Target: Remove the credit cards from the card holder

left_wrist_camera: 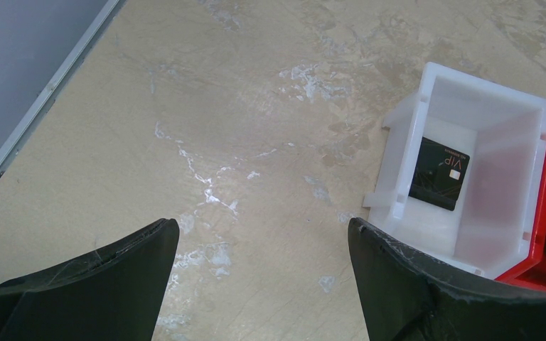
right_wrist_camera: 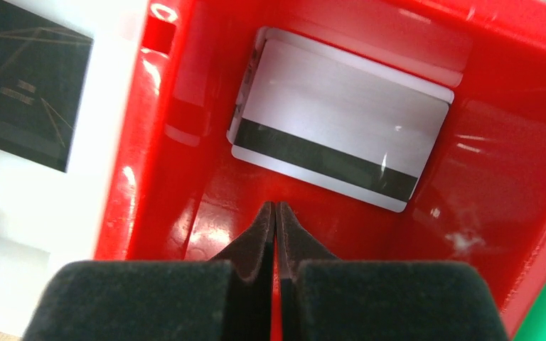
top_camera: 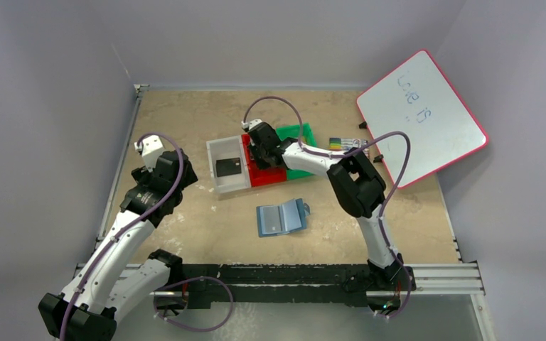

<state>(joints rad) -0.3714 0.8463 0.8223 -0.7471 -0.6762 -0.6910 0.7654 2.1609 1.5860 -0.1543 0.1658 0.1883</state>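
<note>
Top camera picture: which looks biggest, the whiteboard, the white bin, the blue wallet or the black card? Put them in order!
1. whiteboard, biggest by far
2. white bin
3. blue wallet, lying open, only a bit smaller than the bin
4. black card, smallest, inside the white bin

From the top view we look down from above and behind the arm bases, far enough back to take in nearly the whole table [top_camera: 185, 114]. From the left wrist we look down at a slant over bare table, at middling height, toward the white bin [left_wrist_camera: 505, 163] on the right. From the right wrist we look almost straight down into the red bin [right_wrist_camera: 163, 177], very near. All three views share the white bin's black card [top_camera: 228, 168].
</note>
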